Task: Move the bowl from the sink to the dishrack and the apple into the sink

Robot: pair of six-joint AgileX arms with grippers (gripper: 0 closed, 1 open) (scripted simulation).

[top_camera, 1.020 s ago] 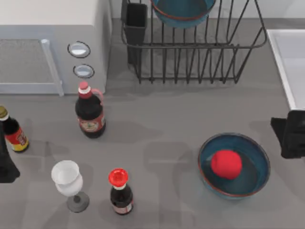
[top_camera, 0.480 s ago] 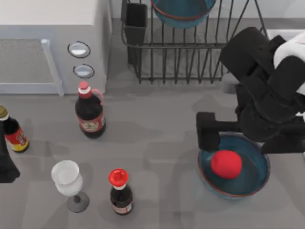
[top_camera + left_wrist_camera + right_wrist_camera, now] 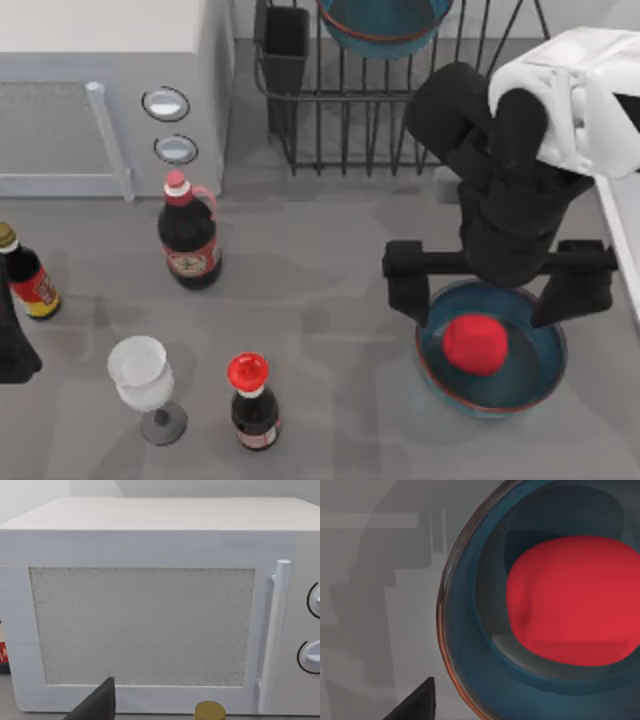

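A teal-blue bowl (image 3: 383, 22) rests in the black wire dishrack (image 3: 400, 120) at the back. A look-alike bowl (image 3: 520, 385) stands on the table at the front right with the red apple (image 3: 475, 343) inside it. My right gripper (image 3: 490, 288) hovers open over that bowl's far rim, one finger outside each side, holding nothing. The right wrist view looks down at the apple (image 3: 572, 602) in its bowl (image 3: 470, 630), with one dark fingertip (image 3: 417, 702) beside them. The sink's pale rim (image 3: 618, 240) runs along the right edge, mostly hidden by the right arm. My left gripper (image 3: 10, 345) is parked at the left edge.
A white microwave (image 3: 100, 90) fills the back left, close in the left wrist view (image 3: 150, 605). A dark handled bottle (image 3: 188, 235), a small bottle (image 3: 28, 275), a red-capped bottle (image 3: 251, 400) and a wine glass (image 3: 143, 380) stand on the left half.
My right arm has swung in from the right edge over the table. Its open fingers now straddle the far rim of the bowl holding the apple. Nothing else moved.
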